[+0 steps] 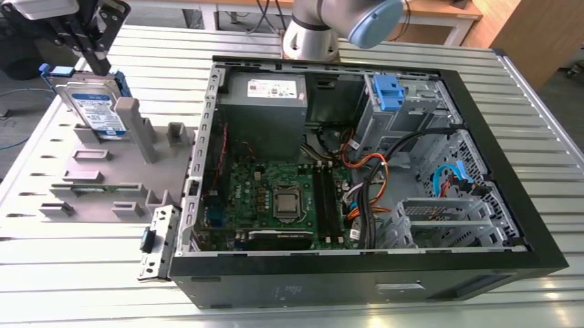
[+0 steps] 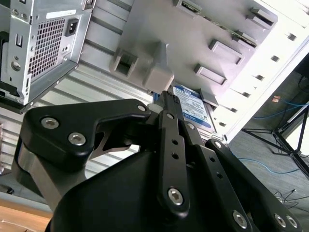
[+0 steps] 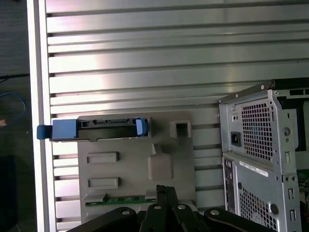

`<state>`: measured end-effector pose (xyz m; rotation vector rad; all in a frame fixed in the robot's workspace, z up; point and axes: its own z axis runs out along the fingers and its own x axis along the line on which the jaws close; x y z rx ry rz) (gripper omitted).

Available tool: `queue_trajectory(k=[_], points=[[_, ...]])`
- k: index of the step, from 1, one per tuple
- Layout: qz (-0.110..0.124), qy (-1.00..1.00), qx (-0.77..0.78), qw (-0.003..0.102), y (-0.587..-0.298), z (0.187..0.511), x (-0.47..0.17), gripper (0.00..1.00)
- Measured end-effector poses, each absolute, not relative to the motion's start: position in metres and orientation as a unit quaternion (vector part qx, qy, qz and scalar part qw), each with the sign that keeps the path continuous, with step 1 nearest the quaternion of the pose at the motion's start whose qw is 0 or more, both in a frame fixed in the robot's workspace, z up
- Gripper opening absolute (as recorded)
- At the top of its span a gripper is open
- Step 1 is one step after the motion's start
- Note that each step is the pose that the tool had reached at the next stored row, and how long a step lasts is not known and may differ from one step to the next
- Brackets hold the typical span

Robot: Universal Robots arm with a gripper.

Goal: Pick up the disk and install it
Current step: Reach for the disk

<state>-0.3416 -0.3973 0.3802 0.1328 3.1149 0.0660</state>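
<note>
Pick step, approach, I'd say. My gripper hovers near the disk, jaws closed, empty. Disk stands on edge in grey fixture, exterior view's left of the open computer case. Grasp likely needs jaws opened, centred over its top edge.

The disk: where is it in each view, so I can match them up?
Exterior view: the disk stands upright in the grey fixture, at the exterior view's left.
Second wrist view: the disk, label showing, against the grey fixture.
First wrist view: the disk, edge-on in the grey fixture.
Shared landmark: the grey fixture.
</note>
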Motion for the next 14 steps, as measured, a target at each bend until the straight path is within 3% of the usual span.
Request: queue_trajectory(k=[14], points=[[0.021,0.999,0.044,0.012,-0.397,0.379,-0.367,0.11]])
